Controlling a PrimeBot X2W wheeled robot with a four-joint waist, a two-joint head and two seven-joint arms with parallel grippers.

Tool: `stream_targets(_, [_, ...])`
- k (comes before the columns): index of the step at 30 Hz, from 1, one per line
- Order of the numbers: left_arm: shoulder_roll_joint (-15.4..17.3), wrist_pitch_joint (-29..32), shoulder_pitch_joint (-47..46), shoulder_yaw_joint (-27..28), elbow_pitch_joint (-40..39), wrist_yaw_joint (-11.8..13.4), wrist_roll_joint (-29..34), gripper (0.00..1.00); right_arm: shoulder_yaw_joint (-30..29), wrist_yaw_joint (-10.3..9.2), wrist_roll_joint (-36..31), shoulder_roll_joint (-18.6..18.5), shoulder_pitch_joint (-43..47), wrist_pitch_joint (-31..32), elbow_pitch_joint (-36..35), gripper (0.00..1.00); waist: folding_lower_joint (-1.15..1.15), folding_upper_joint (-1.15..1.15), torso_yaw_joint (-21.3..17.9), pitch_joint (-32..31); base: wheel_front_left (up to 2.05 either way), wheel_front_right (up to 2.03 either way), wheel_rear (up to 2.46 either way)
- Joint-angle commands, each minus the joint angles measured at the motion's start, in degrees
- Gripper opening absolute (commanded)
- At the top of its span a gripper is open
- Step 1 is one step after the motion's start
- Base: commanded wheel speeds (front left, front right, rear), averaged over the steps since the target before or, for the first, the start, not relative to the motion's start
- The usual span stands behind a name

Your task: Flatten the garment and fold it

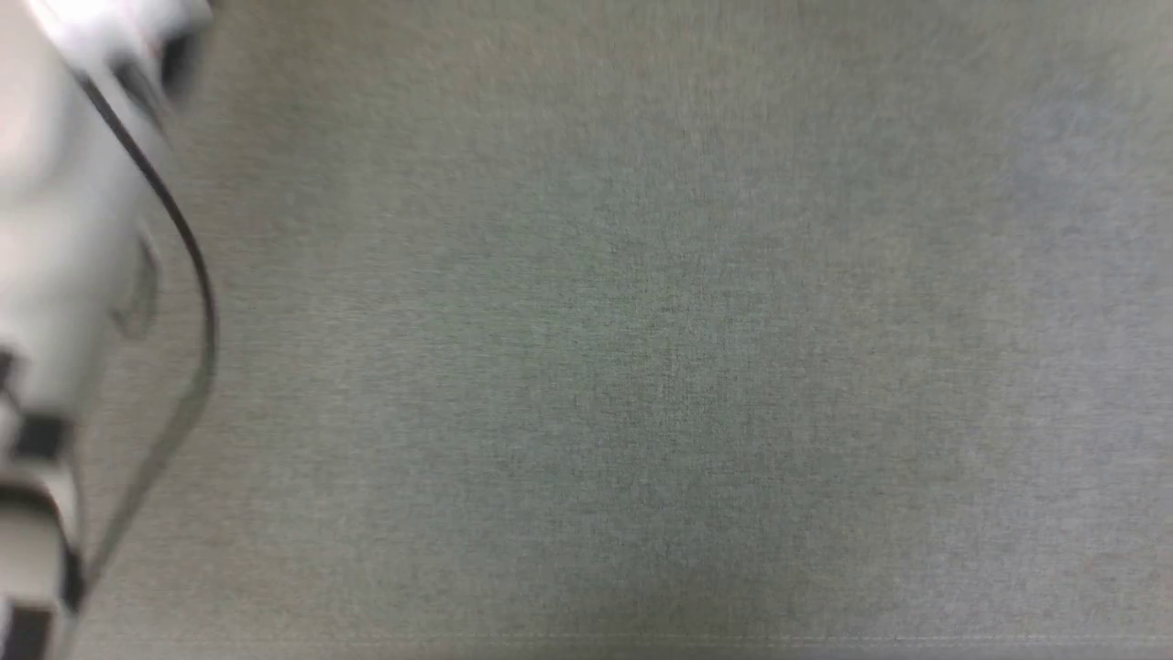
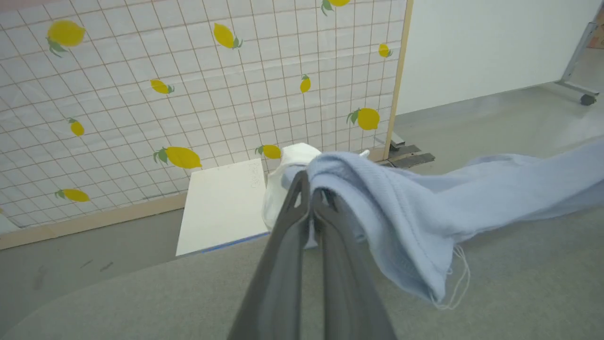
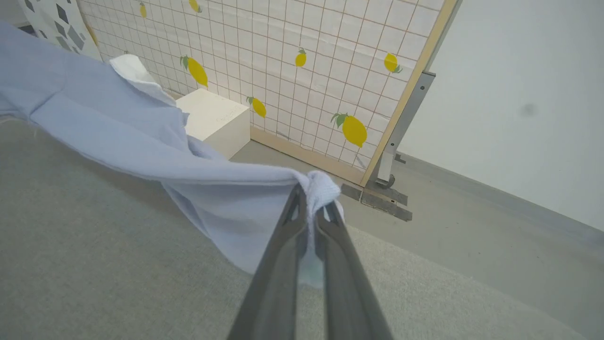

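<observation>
Above the grey table [image 1: 641, 367], the shirt [image 2: 424, 198] hangs stretched between the two grippers, lifted clear of the cloth surface along most of its span. The left gripper [image 2: 311, 189] has its fingers pressed together on a bunched fold of the light blue fabric, right by the white collar [image 2: 283, 184], which droops over the far side of the fingertips. From there the shirt runs off to the right of the left wrist view, sagging in the middle, with a lower edge hanging down and a loose white thread [image 2: 457, 278] dangling from it.

The right gripper [image 3: 311, 196] is likewise clamped on the shirt, pinching a small wad of blue fabric at its tips; a flap of cloth falls beneath the fingers toward the table. Which part of the shirt this is I cannot tell.

In the head view, which is blurred, a pale forearm [image 1: 55, 229] with a dark cable [image 1: 183, 238] lies along the left edge, probably the left arm.

Beyond the table stands a screen [image 2: 188, 94] with a grid and lemon print in a wooden frame, a white box [image 2: 222, 208] at its foot on the grey floor [image 3: 472, 222], and a plain white wall [image 3: 519, 94] beside it.
</observation>
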Motion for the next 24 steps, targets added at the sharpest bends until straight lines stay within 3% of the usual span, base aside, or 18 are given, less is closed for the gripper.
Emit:
stream_targets(1, [0.9, 0.3, 4.6, -0.2, -2.4, 1.4, -0.9, 0.00, 0.6, -0.11, 0.8, -0.4, 3.2, -0.5, -0.6, 0.00, 0.00, 0.00, 1.9, -7.5, 0.00, 0.00, 0.00])
stream_targets(8, [5.9, 5.3, 30.3, -2.1, -19.5, 10.2, -5.3, 0.00, 3.5, -0.11, 2.7, -3.5, 18.2, -0.9, -4.5, 0.00, 0.00, 0.00, 3.0, -16.0, 0.00, 0.00, 0.00])
stream_targets(16, [15.3, 13.6, 49.7, -7.5, -36.6, 15.9, -7.0, 0.00, 4.7, -0.11, 5.1, -7.2, 32.3, 2.0, -9.1, 0.00, 0.00, 0.00, 4.0, -23.6, 0.00, 0.00, 0.00])
stream_targets(24, [24.1, 18.2, 61.1, -8.2, -48.8, 19.2, -11.6, 0.00, 3.4, -0.11, 8.8, -10.6, 44.9, 8.7, -13.0, 0.00, 0.00, 0.00, 4.8, -29.3, 0.00, 0.00, 0.00])
